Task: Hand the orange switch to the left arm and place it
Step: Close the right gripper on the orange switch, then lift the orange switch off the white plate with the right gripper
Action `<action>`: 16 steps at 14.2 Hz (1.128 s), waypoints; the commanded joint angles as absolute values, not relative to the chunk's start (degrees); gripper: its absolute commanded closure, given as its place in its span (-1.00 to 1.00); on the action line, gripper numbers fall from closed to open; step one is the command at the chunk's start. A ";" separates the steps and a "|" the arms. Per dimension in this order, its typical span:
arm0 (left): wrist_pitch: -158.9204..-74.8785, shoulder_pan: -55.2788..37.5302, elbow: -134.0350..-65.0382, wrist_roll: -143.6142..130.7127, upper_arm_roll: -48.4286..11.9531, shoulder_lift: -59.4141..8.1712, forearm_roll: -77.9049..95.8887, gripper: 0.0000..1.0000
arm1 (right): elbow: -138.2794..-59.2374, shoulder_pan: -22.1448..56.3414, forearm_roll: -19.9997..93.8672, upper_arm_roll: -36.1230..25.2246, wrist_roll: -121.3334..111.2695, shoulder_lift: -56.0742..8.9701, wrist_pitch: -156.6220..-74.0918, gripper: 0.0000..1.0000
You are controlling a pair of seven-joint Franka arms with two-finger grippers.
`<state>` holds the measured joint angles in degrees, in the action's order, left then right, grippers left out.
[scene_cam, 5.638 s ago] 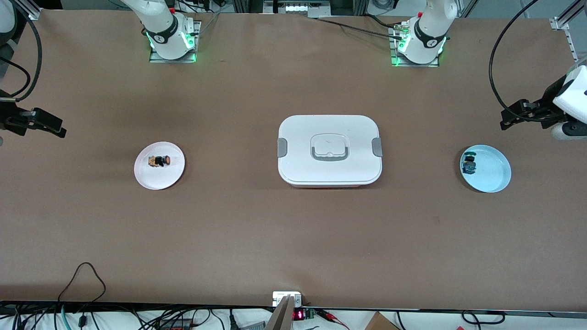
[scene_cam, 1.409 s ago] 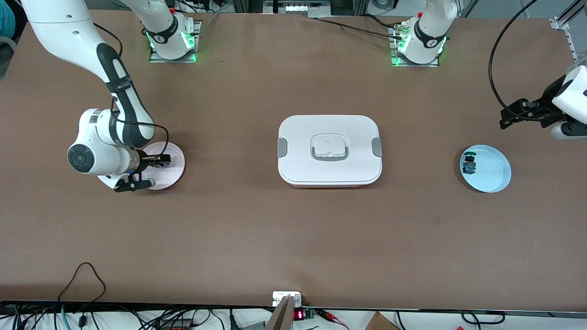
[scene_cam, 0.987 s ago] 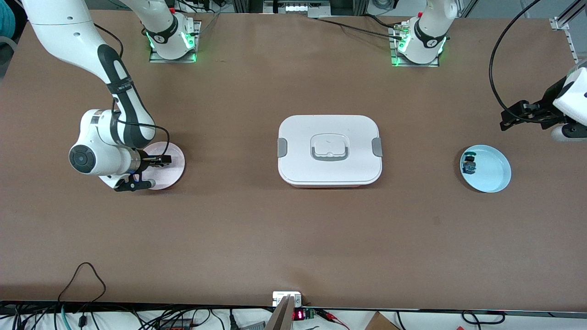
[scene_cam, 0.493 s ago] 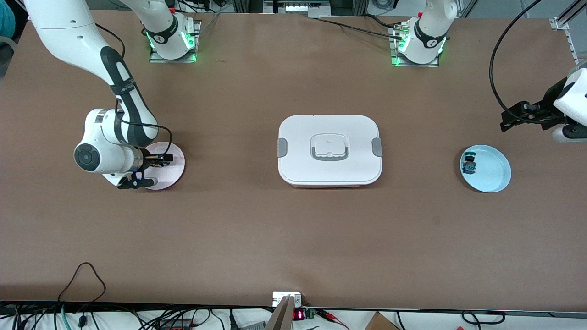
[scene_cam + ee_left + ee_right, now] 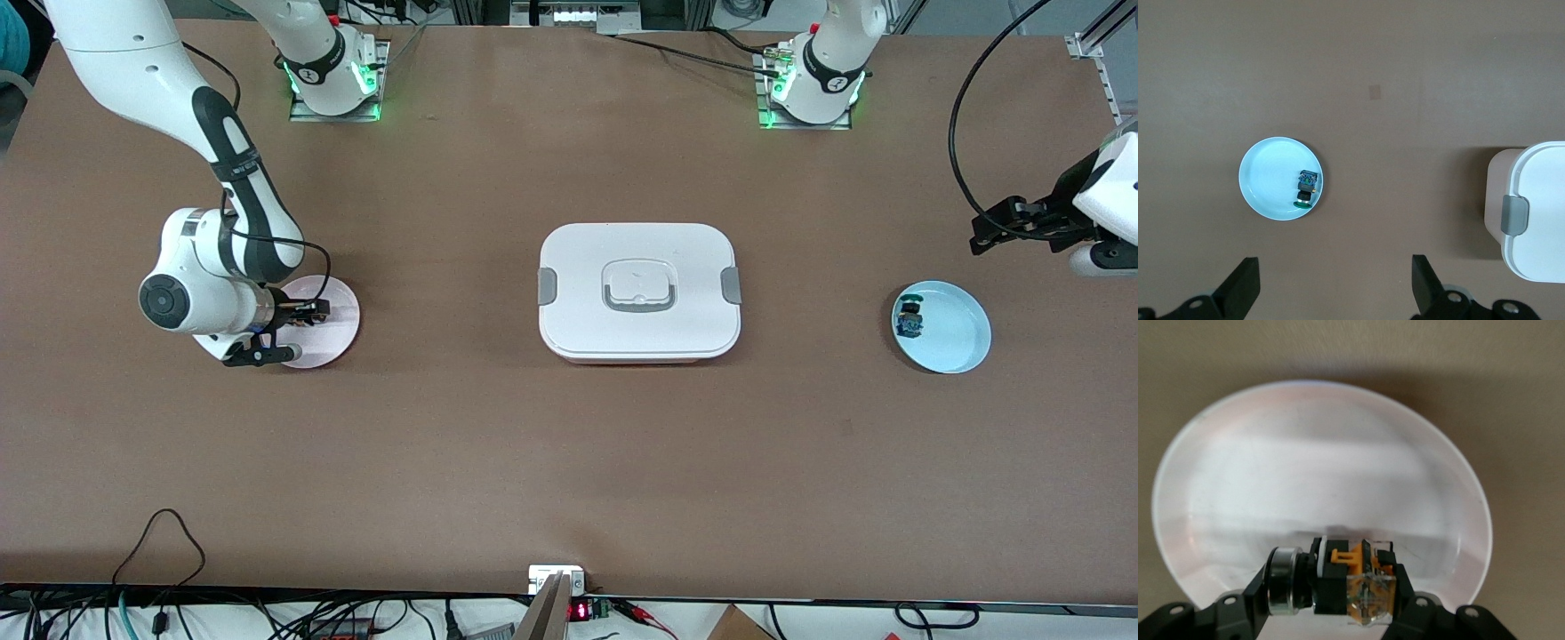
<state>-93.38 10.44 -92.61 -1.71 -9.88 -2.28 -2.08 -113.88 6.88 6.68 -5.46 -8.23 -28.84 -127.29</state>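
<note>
The right gripper [image 5: 302,311] was over the pink plate [image 5: 342,324] at the right arm's end of the table, its fingers [image 5: 1401,583] closed on the orange switch [image 5: 1338,583]. The white box [image 5: 638,291] sat mid-table. The left gripper [image 5: 982,233], fingers [image 5: 1241,287] spread apart and holding nothing, waited above the blue plate [image 5: 956,333].
</note>
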 commanded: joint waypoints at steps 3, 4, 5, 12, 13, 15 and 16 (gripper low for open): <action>-91.76 10.37 -90.53 -0.88 -9.93 -3.25 -1.67 -1.00 | -106.98 6.50 7.56 -5.27 -8.26 -23.92 -116.65 0.83; -91.32 10.37 -90.53 -1.05 -9.93 -3.16 -1.58 -1.00 | -105.31 6.50 7.56 -5.27 -8.26 -23.04 -114.63 0.83; -91.06 10.37 -90.53 -1.14 -9.93 -3.16 -1.50 -1.00 | -103.73 6.59 7.56 -5.27 -8.44 -22.33 -113.13 0.83; -88.52 10.63 -90.53 -0.70 -9.93 -3.16 0.07 -1.00 | -96.25 7.03 12.37 0.35 -16.08 -18.81 -107.58 0.85; -87.55 10.63 -90.53 -0.70 -9.84 -3.16 2.87 -1.00 | -95.72 7.12 13.78 0.53 -16.17 -18.63 -107.14 0.85; -85.61 11.07 -90.53 -0.62 -9.84 -3.16 4.74 -1.00 | -94.40 7.12 17.91 0.61 -18.00 -18.11 -106.00 0.85; -85.17 11.07 -90.53 -0.70 -9.84 -3.16 5.27 -1.00 | -93.79 7.03 20.54 0.62 -20.37 -18.02 -105.56 0.85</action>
<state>-87.48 10.54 -92.44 -1.71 -9.84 -2.37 3.50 -95.33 7.72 16.27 0.54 -16.36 -18.61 -107.67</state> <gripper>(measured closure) 0.000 0.278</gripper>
